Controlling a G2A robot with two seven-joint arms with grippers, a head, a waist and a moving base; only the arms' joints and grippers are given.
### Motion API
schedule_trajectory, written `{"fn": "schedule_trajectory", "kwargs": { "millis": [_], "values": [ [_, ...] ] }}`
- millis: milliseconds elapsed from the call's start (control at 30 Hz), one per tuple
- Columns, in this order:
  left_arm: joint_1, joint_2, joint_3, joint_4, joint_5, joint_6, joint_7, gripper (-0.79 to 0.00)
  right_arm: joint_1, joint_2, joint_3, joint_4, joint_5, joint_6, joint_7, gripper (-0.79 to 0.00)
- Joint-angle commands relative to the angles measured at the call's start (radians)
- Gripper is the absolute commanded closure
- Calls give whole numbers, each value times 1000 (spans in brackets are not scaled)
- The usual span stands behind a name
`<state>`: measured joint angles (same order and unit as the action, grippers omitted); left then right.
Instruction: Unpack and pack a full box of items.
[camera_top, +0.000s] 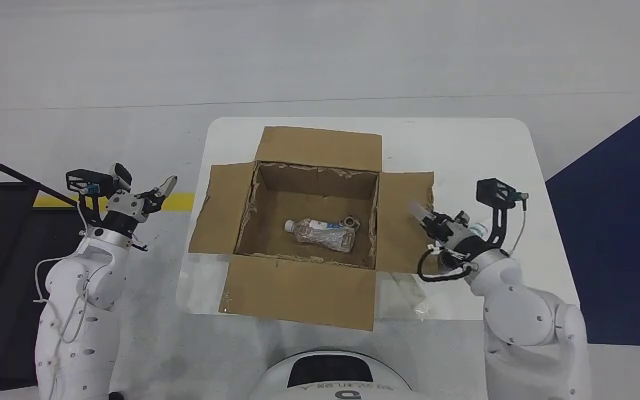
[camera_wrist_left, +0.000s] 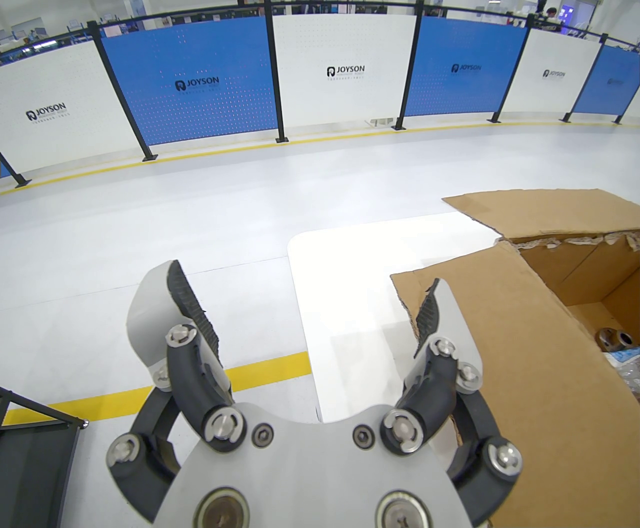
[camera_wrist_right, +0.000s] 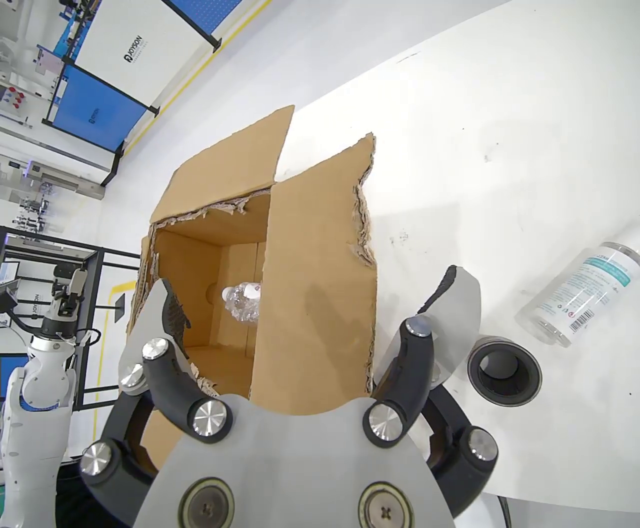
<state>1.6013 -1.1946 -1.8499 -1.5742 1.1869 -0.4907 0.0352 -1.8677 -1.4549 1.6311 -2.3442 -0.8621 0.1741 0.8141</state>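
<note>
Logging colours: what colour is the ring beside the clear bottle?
The ring is black; right wrist view shows best.

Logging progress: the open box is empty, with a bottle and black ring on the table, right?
No, the box is not empty: the top view shows a crumpled bottle inside. The clear bottle and black ring do lie on the table.

From above we look straight down on the surface (camera_top: 480, 150) and open box (camera_top: 320, 145). Our left wrist camera, close behind the left hand (camera_wrist_left: 304, 280), faces out across the floor (camera_wrist_left: 200, 200); the right, behind the right hand (camera_wrist_right: 308, 280), looks into that box.
</note>
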Motion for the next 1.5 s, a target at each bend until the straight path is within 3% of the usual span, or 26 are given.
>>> {"fn": "schedule_trajectory", "kwargs": {
  "millis": [0,167,300,467,600,733,933,1467],
  "values": [
    [0,0,0,0,0,0,0,-785,4,4,-33,-6,-2,-75,-13,-785],
    [0,0,0,0,0,0,0,-785,64,13,-105,-6,12,-229,-32,-785],
    [0,0,0,0,0,0,0,-785,159,30,-195,-6,-6,-380,182,-785],
    [0,0,0,0,0,0,0,-785,397,31,-385,161,-57,-366,433,-785],
    [0,0,0,0,0,0,0,-785,575,18,-520,346,-84,-328,498,-785],
    [0,0,0,0,0,0,0,-785,687,5,-617,493,-125,-291,502,-785],
    [0,0,0,0,0,0,0,-785,788,-12,-752,653,-288,-227,506,-785],
    [0,0,0,0,0,0,0,-785,977,-79,-945,1030,-350,-184,541,-785]
  ]
}}
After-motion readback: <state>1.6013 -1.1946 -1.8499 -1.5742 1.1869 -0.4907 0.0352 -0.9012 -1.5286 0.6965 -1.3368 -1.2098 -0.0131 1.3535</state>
